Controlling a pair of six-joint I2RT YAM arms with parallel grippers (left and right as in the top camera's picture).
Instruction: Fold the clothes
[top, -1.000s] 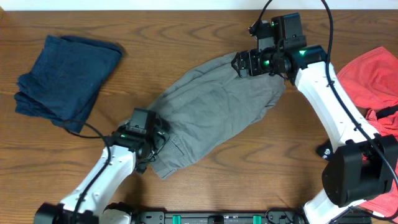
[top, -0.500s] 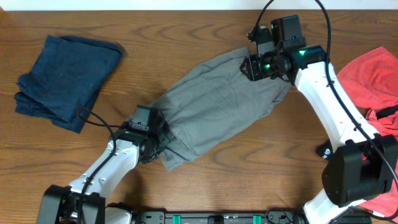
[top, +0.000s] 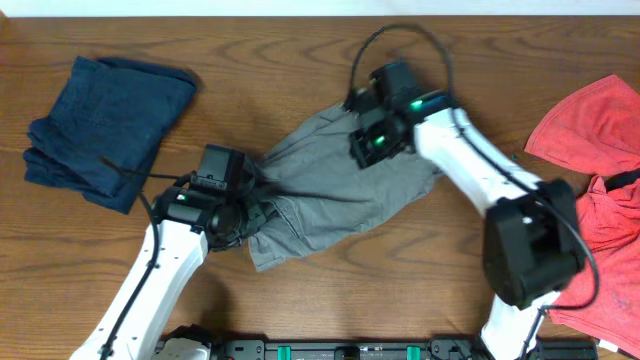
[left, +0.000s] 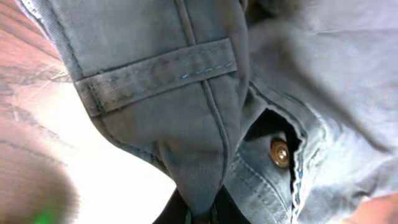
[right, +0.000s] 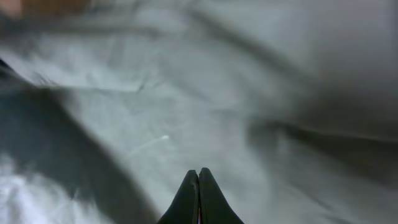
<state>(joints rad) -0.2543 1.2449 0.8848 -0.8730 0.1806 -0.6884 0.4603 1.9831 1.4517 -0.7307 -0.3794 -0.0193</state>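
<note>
Folding is being worked on the grey trousers (top: 330, 195), which are lying bunched and slanted across the middle of the desk (top: 300, 40), between a folded blue cloth (top: 100, 120) at the far left and a red garment (top: 590, 130) at the right edge. The waistband (left: 186, 124) is being gripped by the left tool (top: 238, 208): in the left wrist view, cloth below a belt loop (left: 158, 74) and beside a brass button (left: 280, 151) is being pinched between closed fingers. The right tool (top: 362, 145) is being held over the upper part of the garment with its fingertips pressed together. Whether cloth is being caught between them cannot be told, since that view is being smeared by blur.

By the look of it, the garment is being gathered for a first fold and little of the task is being completed yet. Even tension between the two tools is being called for, so that the creases across the middle are being drawn out before any layer is being laid over. The waistband pinch is being asked to stay deep, because a shallow hold on thick seamed cloth is likely to slip. Edges are best being matched low over the desk, not high in the air.
</note>
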